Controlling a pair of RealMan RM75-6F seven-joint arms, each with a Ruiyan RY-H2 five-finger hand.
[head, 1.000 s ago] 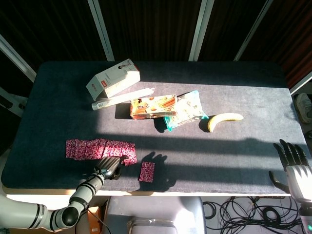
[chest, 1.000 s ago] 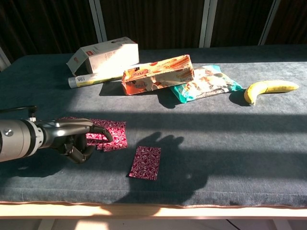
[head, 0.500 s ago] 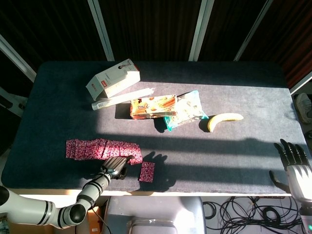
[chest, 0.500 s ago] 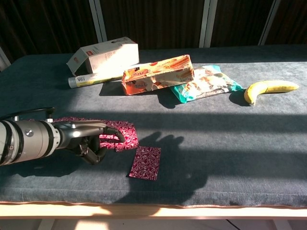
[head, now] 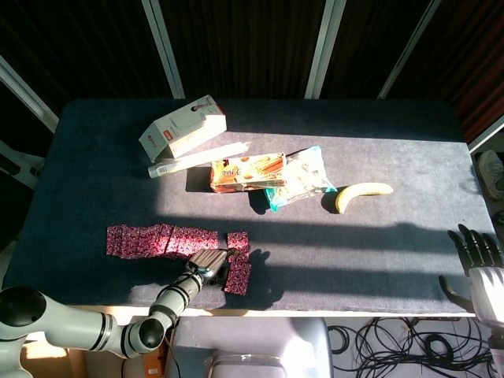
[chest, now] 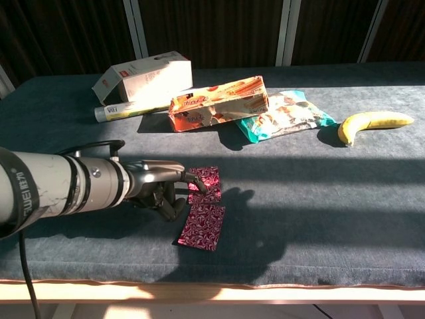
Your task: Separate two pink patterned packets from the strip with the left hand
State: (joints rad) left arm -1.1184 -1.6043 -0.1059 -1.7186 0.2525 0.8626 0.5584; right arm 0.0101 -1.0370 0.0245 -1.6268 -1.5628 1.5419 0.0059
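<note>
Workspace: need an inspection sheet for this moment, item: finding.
Surface: dark table, banded with sun and shadow.
Job's things: pink strip near the front left; one loose packet lies flat; a second packet sits at the left hand's fingers.
Clutter: white box, tube, orange snack pack, teal snack bag, banana.
Hands: left hand on the second packet; right hand open at the table's right edge.
Cables: black cables on the floor.
Surroundings: dark panels behind.
</note>
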